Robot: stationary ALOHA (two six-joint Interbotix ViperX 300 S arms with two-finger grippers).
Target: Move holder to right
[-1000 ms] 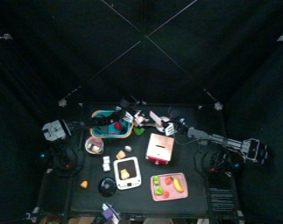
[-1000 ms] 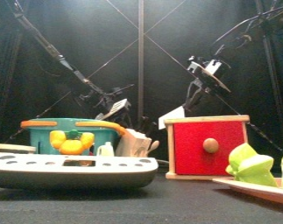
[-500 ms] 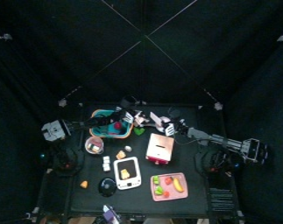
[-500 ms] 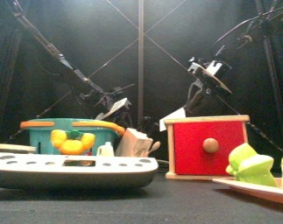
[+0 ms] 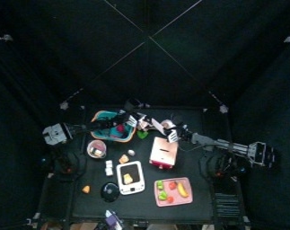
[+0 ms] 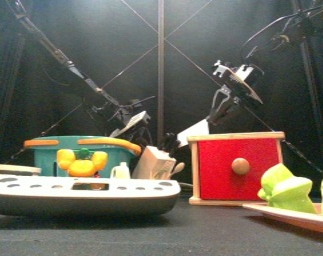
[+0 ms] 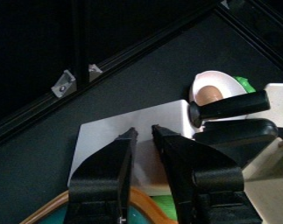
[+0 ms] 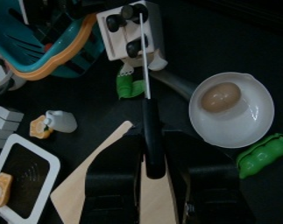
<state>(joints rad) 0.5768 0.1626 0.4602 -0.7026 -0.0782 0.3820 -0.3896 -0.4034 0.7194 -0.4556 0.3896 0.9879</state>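
Toward the surface's back-left sits the teal square slatted plastic holder point(image 6: 81, 160), likely light and stiff; its orange-trimmed rim suits grasping. Left gripper point(image 7: 141, 144) holds a pale sheet; right gripper point(image 8: 148, 144) pinches beige paper point(image 8: 114, 175).

Seen from above, the teal holder point(image 5: 109, 126) sits at the surface's point(image 5: 201, 180) rear left. Both arms meet beside it; a red-faced box point(image 5: 166, 153) and pink tray point(image 5: 173, 191) lie nearer the front.
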